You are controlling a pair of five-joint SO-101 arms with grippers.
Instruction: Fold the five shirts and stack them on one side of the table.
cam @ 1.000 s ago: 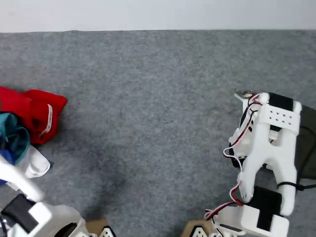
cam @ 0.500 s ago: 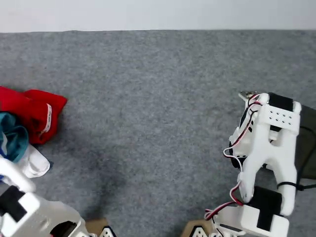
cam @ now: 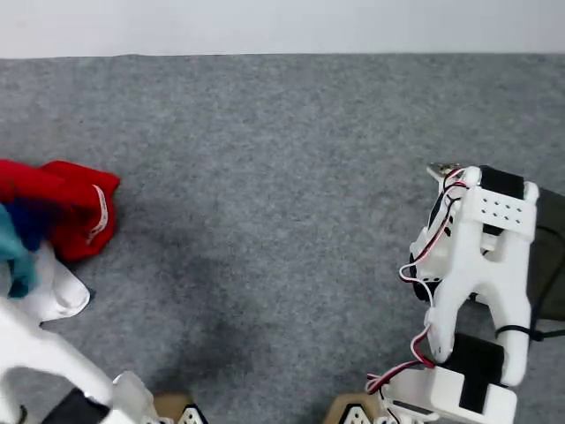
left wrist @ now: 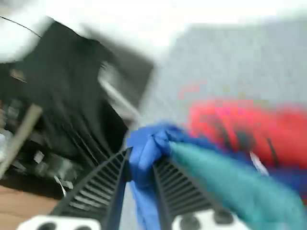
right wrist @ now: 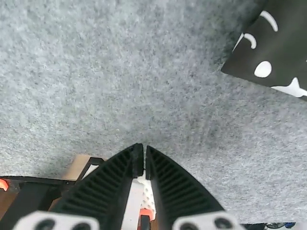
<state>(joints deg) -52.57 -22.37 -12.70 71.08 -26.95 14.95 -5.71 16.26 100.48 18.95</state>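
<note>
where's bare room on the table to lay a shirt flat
The widest bare stretch of grey mat lies mid-table, between the red shirt and the right arm, back to the far edge. Crowded: the left edge around the shirt pile, and the right edge, where the arm stands over a dark shirt.

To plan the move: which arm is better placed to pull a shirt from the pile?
Left: the left gripper is shut on the blue shirt; the right gripper is shut and empty, far from the pile.

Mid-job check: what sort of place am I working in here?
Probably a robot test bench, not a home: grey felt tabletop, white arm with bare wiring, crumpled shirts heaped at one edge.
</note>
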